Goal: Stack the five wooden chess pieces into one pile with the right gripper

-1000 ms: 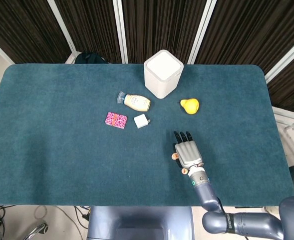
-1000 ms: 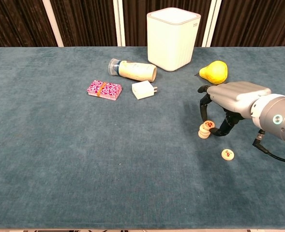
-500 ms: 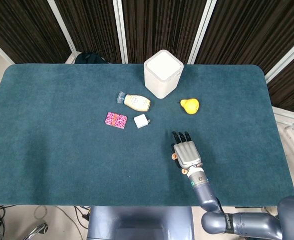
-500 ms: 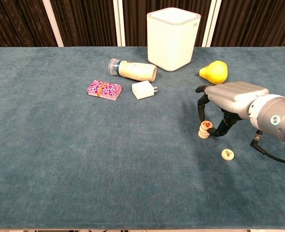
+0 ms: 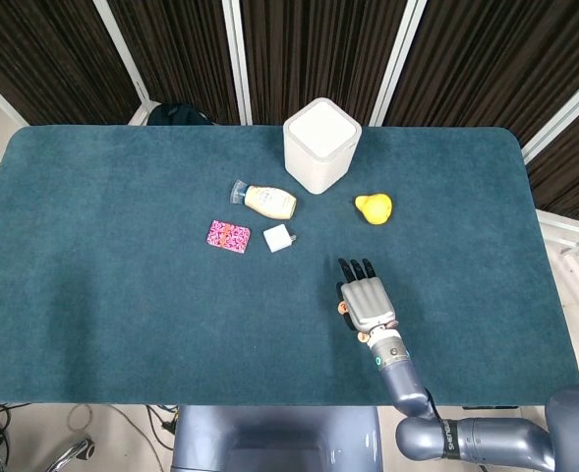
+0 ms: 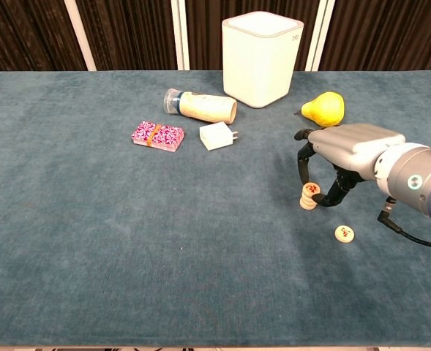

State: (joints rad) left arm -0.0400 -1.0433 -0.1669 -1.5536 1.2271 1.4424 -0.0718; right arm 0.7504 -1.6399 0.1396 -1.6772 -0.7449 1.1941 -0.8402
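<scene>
You won't find much to read here. The loose chess piece (image 6: 344, 233), lying toward the table's (image 6: 91, 278) right front edge, carries a red mark on its top face, and so does the top piece of the pile (image 6: 310, 194) just beside it — both marks too small for you to make out as characters. The pink patterned pack (image 6: 158, 136) near the table's middle shows print, but no legible word. The bottle (image 6: 200, 107) and the white container (image 6: 263, 51) toward the far edge show you no readable label — though your arm's dark band bears lettering.
</scene>
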